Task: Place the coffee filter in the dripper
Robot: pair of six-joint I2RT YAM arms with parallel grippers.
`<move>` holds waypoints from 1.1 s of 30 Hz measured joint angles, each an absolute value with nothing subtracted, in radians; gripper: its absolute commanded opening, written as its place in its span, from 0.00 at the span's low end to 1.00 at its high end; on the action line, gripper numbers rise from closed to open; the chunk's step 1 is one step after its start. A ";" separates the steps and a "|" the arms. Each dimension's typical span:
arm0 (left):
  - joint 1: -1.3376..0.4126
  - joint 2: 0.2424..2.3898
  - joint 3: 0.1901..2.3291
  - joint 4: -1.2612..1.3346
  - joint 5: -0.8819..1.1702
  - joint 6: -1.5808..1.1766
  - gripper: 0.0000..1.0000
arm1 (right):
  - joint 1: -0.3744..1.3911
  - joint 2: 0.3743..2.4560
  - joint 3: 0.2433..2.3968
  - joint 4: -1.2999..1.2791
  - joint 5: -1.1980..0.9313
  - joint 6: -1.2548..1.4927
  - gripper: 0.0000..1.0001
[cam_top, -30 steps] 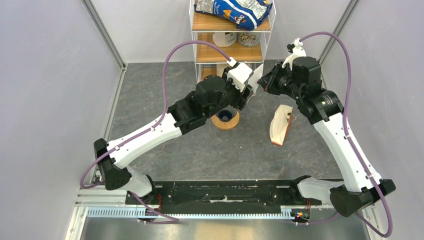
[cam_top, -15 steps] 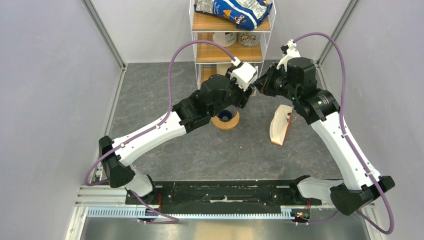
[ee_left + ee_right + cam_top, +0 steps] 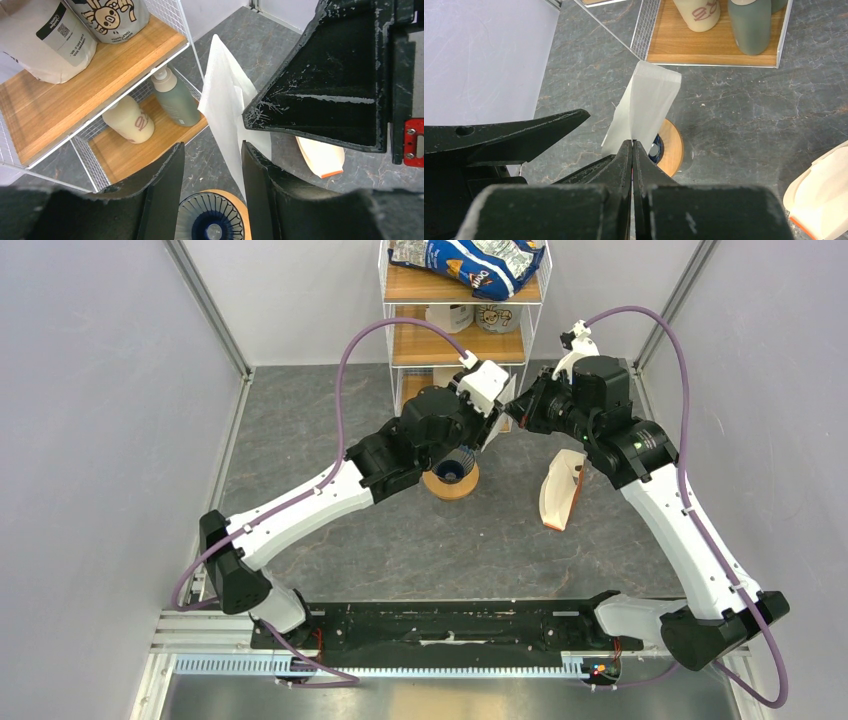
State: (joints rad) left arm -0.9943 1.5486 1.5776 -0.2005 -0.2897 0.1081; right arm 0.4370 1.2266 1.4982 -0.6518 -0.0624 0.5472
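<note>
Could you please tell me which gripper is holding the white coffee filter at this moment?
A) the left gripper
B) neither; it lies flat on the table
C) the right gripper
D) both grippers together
C: the right wrist view shows the right gripper shut on the edge of the coffee filter, while the left gripper stands open above the dripper.

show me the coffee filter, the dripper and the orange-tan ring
coffee filter (image 3: 647, 102), right wrist view, on the middle of the flat white paper.
dripper (image 3: 207, 216), left wrist view, on its ribbed dark blue inner wall.
orange-tan ring (image 3: 673, 147), right wrist view, on its bare wooden top face.
</note>
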 measured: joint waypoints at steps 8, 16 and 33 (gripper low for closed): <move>-0.994 1.564 1.597 -0.208 -0.310 0.122 0.51 | 0.437 1.227 1.498 -0.652 -0.054 0.549 0.00; -0.995 1.615 1.656 -0.233 -0.318 0.132 0.36 | 0.442 1.227 1.498 -0.652 -0.055 0.550 0.00; -1.002 1.643 1.708 -0.313 -0.358 0.074 0.02 | 0.443 1.255 1.498 -0.675 0.039 0.524 0.34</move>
State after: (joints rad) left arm -1.0019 1.6432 1.7081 -0.3130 -0.3584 0.0742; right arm 0.4435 1.2549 1.4979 -0.6746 0.0395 0.5243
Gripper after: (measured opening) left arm 0.032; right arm 0.339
